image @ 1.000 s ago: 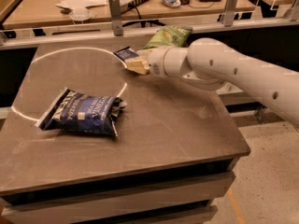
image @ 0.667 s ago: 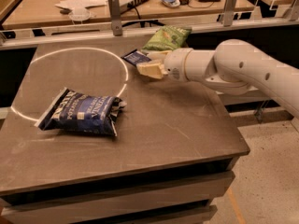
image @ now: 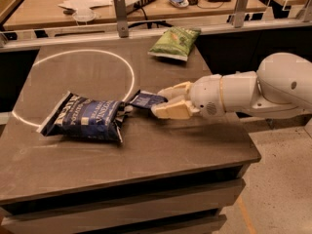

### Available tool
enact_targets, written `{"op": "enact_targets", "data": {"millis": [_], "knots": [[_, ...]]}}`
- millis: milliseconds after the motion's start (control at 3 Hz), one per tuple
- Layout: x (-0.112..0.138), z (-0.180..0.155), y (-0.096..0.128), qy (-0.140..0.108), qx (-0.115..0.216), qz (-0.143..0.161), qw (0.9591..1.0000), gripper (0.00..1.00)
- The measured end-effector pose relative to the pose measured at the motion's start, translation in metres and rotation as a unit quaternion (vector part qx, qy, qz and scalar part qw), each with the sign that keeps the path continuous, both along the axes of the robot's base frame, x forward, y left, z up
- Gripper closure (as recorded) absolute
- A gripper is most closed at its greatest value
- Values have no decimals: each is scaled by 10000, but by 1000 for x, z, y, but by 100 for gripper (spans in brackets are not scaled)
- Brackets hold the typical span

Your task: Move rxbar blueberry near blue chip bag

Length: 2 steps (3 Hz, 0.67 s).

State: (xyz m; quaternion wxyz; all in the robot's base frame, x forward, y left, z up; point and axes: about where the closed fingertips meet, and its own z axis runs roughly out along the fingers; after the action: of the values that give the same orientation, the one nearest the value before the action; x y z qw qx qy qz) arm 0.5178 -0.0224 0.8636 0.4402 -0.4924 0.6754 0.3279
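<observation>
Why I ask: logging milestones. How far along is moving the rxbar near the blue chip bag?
Done: the rxbar blueberry is right beside the blue chip bag, far from the green chip bag. In hand: the gripper holds the bar's right end between its fingers. Left: release it and withdraw.

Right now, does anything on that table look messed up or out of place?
Nothing stands out. The claw grips the snack bar beside the crinkled blue chip bag; the green chip bag lies flat near the far edge.
</observation>
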Motion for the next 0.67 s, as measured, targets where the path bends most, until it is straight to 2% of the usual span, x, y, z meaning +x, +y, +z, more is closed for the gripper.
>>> {"op": "enact_targets", "data": {"millis": [333, 667], "knots": [[-42, -7, 3, 185, -132, 382, 9990, 100], [-68, -12, 6, 352, -223, 400, 9983, 82]]}}
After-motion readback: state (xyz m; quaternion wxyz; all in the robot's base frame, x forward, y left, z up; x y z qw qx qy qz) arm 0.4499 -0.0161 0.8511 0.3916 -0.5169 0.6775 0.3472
